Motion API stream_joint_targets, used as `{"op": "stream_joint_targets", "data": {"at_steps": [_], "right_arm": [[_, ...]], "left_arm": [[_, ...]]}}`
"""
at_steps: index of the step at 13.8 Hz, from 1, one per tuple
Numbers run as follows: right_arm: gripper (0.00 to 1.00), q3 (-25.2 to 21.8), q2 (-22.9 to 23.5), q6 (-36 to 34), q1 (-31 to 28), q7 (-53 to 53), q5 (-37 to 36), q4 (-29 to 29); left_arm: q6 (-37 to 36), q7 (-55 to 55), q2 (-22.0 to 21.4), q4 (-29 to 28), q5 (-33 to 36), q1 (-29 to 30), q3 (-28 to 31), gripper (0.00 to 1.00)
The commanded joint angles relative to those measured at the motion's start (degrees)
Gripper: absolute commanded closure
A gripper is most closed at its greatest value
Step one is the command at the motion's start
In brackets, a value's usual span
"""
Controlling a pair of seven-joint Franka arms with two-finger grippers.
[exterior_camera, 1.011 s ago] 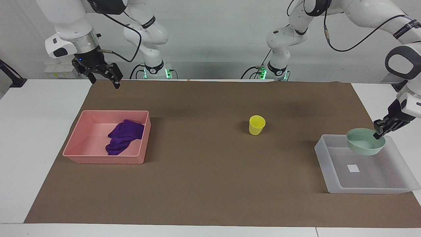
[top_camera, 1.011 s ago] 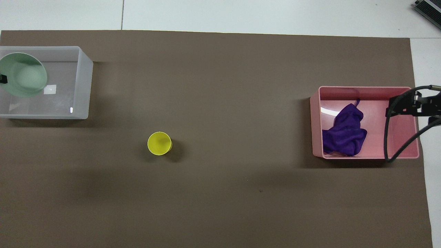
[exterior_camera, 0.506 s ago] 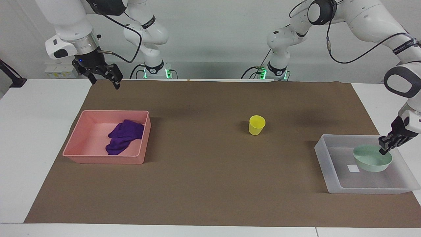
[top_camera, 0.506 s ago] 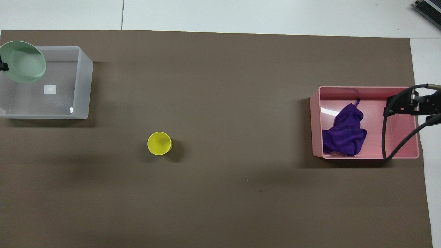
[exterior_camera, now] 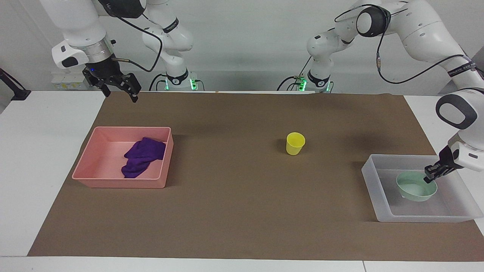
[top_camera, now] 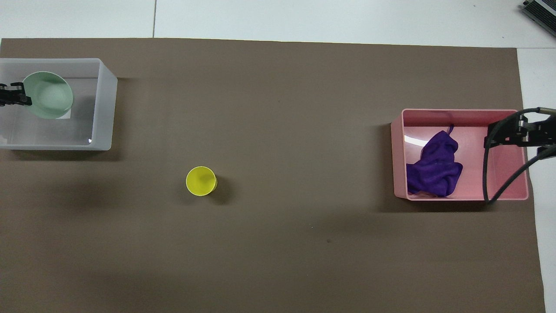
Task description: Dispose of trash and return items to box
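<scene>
Holding bowl [exterior_camera: 416,187] inside clear box [exterior_camera: 372,177].
Facing view: left gripper [exterior_camera: 430,177] pinches the bowl's rim, low in the box; right gripper [exterior_camera: 118,86] hangs fully open, waiting above the mat by the pink tray [exterior_camera: 85,166] with the rag [exterior_camera: 141,156]; cup [exterior_camera: 295,143] stands mid-mat.
Overhead view: bowl [top_camera: 47,94] in box [top_camera: 104,108], cup [top_camera: 201,181] nearer the robots, rag [top_camera: 436,167] in tray [top_camera: 397,152].

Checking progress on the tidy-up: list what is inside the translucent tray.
Inside the translucent tray sits the mint-green bowl, its rim pinched by the shut left gripper. The bowl covers most of the tray's white sticker. Nothing else shows inside.
</scene>
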Motion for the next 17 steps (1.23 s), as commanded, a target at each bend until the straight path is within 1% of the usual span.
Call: {"op": "stream_joint_targets", "data": {"at_steps": [1, 6, 9, 15, 16, 17], "right_arm": [[0.0, 0.3, -0.14, -0.88, -0.74, -1.72, 0.78, -0.13], [0.0, 0.3, -0.15, -0.79, -0.3, -1.37, 0.78, -0.39], [0.0, 0.3, -0.15, -0.79, -0.38, -1.72, 0.78, -0.39], [0.0, 0.3, -0.23, -0.88, -0.3, -1.72, 0.78, -0.39], [0.0, 0.3, -0.15, -0.88, -0.3, -1.72, 0.78, -0.31], [0.0, 0.3, -0.15, -0.88, -0.3, -1.63, 0.78, -0.31]], "left_arm": [[-2.49, 1.68, -0.27, -0.04, -0.12, 0.68, -0.34, 1.0], [-2.49, 3.26, 0.7, -0.48, -0.21, 1.12, -0.34, 1.0], [-2.49, 3.26, 2.1, -1.19, -0.12, 1.47, -0.34, 1.0], [-1.97, 3.09, 3.07, -1.72, 0.76, 1.38, -0.16, 1.0], [-1.36, 3.26, 3.07, -1.45, 0.85, 1.47, -0.16, 0.35], [-0.57, 3.44, 3.16, -1.45, 0.85, 1.47, -0.16, 0.0]]}}
